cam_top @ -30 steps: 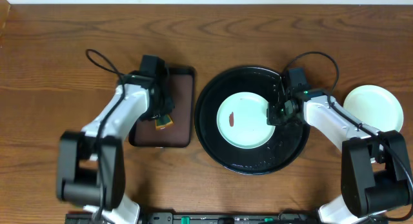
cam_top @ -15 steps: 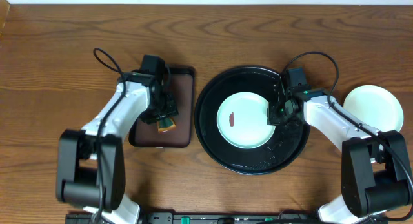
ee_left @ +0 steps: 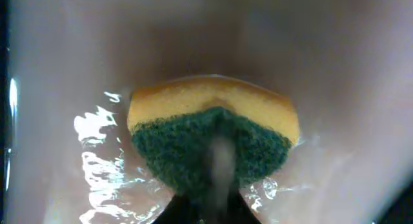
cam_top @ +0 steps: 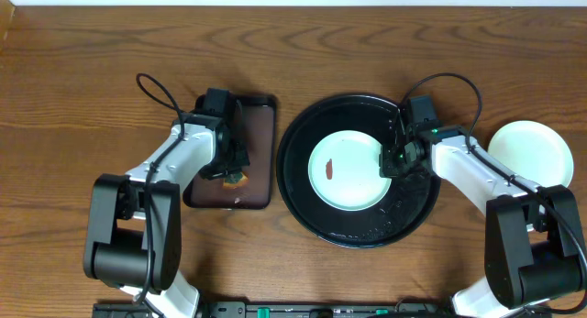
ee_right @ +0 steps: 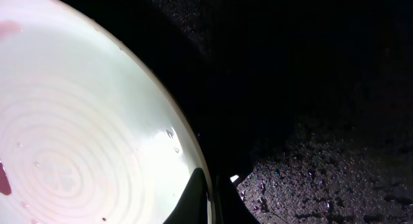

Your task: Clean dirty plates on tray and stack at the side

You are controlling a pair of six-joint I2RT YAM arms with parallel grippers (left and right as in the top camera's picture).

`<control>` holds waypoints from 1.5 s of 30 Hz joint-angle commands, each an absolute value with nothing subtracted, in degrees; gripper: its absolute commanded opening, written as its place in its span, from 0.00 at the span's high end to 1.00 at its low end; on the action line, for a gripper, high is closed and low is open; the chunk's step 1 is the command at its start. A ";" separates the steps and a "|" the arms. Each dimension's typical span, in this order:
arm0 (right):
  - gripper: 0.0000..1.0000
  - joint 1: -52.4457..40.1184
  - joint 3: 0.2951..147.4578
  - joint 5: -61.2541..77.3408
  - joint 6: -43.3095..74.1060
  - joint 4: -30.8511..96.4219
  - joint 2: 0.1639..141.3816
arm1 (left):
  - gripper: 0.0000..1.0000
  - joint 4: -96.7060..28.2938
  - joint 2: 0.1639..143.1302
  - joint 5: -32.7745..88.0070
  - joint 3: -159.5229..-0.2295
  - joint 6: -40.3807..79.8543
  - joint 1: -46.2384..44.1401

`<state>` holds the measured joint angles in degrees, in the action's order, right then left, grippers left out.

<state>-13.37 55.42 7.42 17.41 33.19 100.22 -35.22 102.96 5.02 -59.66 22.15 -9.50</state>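
Yellow-green sponge (ee_left: 193,124), wet rectangular brown tray (cam_top: 258,142)

No writing, label, brand, number or sign can be read in any view. The plate (cam_top: 347,169), the tray (cam_top: 358,235) and the sponge (ee_left: 213,130) show plain surfaces with no legible marks.

Setting: robotics laboratory bench. Evidence: a brown wood-grain counter (cam_top: 73,61) carries two white-and-black jointed robot arms, the left arm (cam_top: 170,158) and the right arm (cam_top: 468,167), each trailing exposed black cables (cam_top: 446,76). Black mounting hardware (cam_top: 275,311) lines the near edge.
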 commanded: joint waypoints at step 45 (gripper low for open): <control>0.99 -13.23 54.48 1.54 17.32 32.97 100.18 | 0.61 -32.64 94.67 0.40 -55.51 29.19 -13.52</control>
